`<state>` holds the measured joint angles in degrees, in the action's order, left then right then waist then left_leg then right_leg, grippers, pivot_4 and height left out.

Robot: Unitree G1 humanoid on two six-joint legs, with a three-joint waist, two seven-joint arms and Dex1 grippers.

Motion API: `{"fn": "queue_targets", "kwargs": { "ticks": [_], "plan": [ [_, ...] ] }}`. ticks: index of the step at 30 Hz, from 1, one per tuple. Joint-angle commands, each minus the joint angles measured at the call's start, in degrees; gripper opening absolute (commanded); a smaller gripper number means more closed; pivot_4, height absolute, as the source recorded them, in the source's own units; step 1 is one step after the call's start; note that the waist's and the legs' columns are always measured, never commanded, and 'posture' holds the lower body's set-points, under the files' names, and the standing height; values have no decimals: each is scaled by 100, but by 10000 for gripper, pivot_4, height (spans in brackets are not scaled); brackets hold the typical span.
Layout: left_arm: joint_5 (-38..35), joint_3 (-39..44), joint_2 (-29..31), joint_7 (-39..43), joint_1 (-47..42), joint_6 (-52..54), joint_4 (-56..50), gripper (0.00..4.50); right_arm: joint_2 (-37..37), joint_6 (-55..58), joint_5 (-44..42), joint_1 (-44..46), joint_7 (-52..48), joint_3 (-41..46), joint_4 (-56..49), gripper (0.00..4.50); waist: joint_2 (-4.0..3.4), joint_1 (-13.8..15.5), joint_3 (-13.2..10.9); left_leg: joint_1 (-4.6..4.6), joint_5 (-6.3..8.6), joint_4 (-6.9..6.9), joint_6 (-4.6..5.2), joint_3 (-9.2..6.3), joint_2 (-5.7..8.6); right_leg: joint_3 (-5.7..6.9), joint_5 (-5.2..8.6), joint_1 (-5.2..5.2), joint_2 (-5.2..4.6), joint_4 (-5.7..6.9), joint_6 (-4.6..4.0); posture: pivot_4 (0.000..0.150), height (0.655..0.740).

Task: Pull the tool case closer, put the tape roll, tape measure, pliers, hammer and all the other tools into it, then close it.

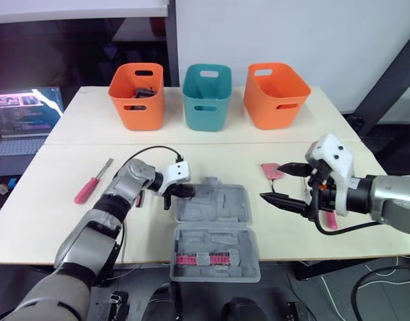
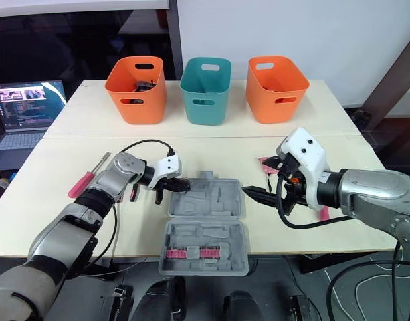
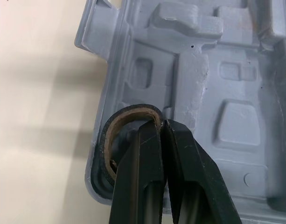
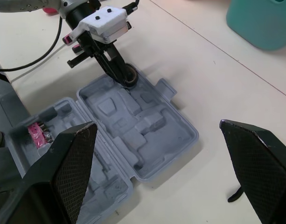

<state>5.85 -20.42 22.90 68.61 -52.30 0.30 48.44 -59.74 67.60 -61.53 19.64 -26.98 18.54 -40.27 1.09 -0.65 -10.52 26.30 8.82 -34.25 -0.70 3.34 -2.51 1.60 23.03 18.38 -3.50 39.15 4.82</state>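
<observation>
I see the left gripper [image 4: 120, 76] pinching the tape roll [image 4: 131, 76] at a corner of the open tool case [image 4: 149, 140].

Grey moulded tool case [image 1: 218, 231]: open, flat at the near edge of the surface [image 1: 51, 200], pink bits [image 1: 201, 259] in its near half. Black tape roll [image 3: 104, 140]: at the case's far-left corner, pinched by the left tool [image 3: 161, 125]. Red-handled screwdriver [image 1: 91, 182]: well left.

left claw [image 3: 162, 122]: pinched on tape roll [image 3: 105, 140] | right claw [image 1: 271, 182]: 2 fingers spread wide, hovering
</observation>
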Motion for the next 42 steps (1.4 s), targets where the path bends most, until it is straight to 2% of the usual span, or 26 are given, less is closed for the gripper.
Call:
{"fn": "queue_targets", "kwargs": {
  "ticks": [1,3,12,15,19,28,39,41,42],
  "plan": [
    [-91,207,49,75,-184,-19,-171,18887,-77,-127,5,89,14,83,-64,45000,0,1,0,0,0,0,0,0,0,0,0,0,0,0,0,1500,7400],
    [-148,245,107,271,-191,101,-288,30208,-71,-132,7,85,17,79,-68,45000,0,0,0,0,0,0,0,0,0,1,0,0,0,0,0,1500,7400],
    [-594,654,236,619,-76,480,-598,30208,-56,-163,31,26,14,45,-78,45000,0,-1,0,0,0,-2,0,0,0,1,0,0,1,3,0,1500,7400],
    [-728,846,224,498,-6,533,-628,30208,-47,-163,29,19,23,39,-85,45000,0,-1,0,0,0,-2,0,-1,0,1,0,0,1,4,0,1500,7400],
    [-767,988,193,293,199,367,-522,18390,-14,-171,39,29,57,-14,-97,45000,0,-1,0,0,0,-5,0,-1,0,1,0,0,1,5,0,1500,7400],
    [-796,1095,102,-27,383,17,-154,18390,-32,-169,4,42,73,-10,-93,45000,0,5,0,0,0,-7,0,-1,0,1,0,-1,1,7,0,1500,7400],
    [-808,1244,-321,-382,323,-693,679,18390,-39,-217,75,106,94,-61,-51,45000,-1,-7,1,0,0,-10,0,-1,0,8,0,-1,2,9,0,1500,7400],
    [-849,1293,-315,-398,316,-714,755,13003,-49,-216,64,87,99,-39,-60,45000,-1,-9,1,-1,0,-9,0,-1,-1,8,0,0,3,10,0,1500,7400],
    [-863,1307,-310,-389,312,-725,771,8906,-54,-216,65,77,98,-32,-60,45000,-1,-6,1,-1,0,-10,0,-1,-1,9,0,0,4,11,0,1500,7400]
  ]
}}
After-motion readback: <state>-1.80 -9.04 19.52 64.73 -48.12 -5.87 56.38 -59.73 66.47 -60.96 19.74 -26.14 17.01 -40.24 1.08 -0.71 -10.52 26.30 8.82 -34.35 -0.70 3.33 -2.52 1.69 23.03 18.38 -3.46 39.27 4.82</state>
